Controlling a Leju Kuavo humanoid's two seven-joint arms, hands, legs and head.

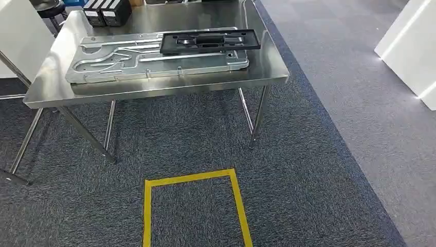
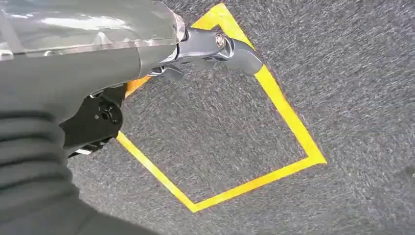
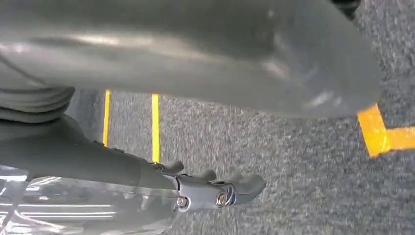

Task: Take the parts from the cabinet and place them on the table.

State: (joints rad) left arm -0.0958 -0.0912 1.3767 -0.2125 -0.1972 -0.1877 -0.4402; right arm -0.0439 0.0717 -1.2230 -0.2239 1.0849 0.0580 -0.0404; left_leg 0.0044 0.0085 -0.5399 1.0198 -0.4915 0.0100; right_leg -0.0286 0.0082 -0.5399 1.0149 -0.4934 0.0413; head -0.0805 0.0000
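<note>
A large silver metal plate [image 1: 128,64] with milled channels lies flat on the steel table [image 1: 267,67]. A black frame-like part [image 1: 208,41] rests on the plate's right half. My left hand [image 2: 215,46] hangs over the carpet beside a yellow tape square [image 2: 293,127], its fingers stretched out with nothing in them. My right hand [image 3: 215,193] also hangs above the carpet, fingers loosely extended and empty, under its thick grey thumb [image 3: 195,54].
Two black boxes [image 1: 108,10] stand at the table's far left corner. The yellow tape square [image 1: 195,206] marks the dark carpet in front of the table. White furniture [image 1: 411,46] stands at the right, a white panel [image 1: 15,31] at the left.
</note>
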